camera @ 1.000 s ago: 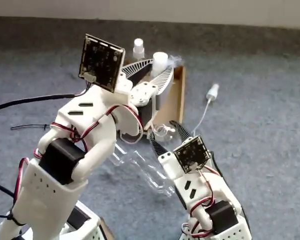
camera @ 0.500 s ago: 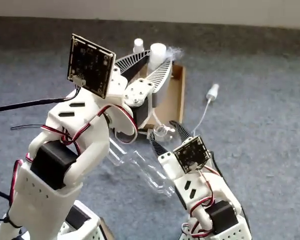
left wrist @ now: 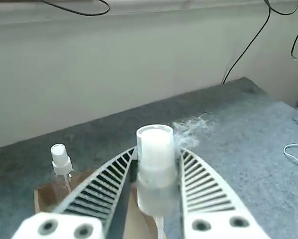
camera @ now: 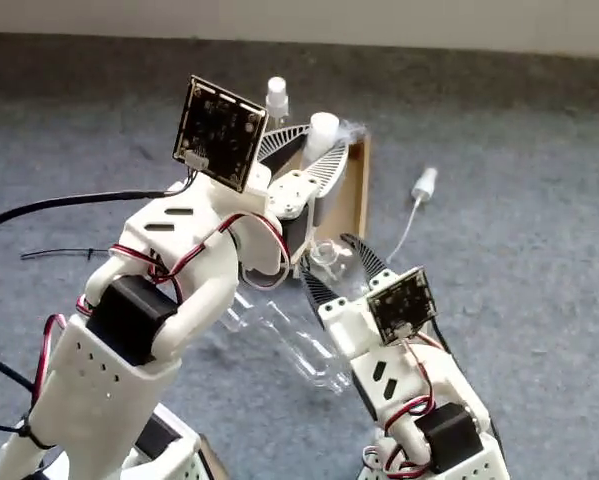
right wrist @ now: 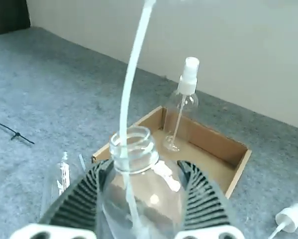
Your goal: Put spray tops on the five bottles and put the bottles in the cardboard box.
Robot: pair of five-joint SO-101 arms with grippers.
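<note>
Up high, left gripper (left wrist: 157, 154), fingers clenched on a spray top (left wrist: 155, 149) with the cap upward and the thin tube (right wrist: 131, 84) hanging down from it. Directly beneath, right gripper (right wrist: 141, 174), fingers grasping an open bottle (right wrist: 134, 149) around its shoulder, upright, neck and mouth standing clear above the fingertips. Tube threaded down through the mouth and into the clear body. Cap well above the neck, not yet seated.

Just beyond the two grippers, cardboard box (camera: 357, 195) lying flat on the grey desk (camera: 519, 280). Inside it, near the far wall, one capped bottle (camera: 276, 97) standing upright with its own tube visible through the clear side.

Beside the box, on the right arm's side, a loose spray top (camera: 424, 185) on the desk, apart from the box, tube trailing back toward the arms. Between the two arm bases, clear bottles (camera: 304, 350) on their sides on the desk, partly hidden under the left arm, so number hard to tell. Off on the left arm's side, well apart from the rest, a thin black tie (camera: 59, 254) on the desk.
</note>
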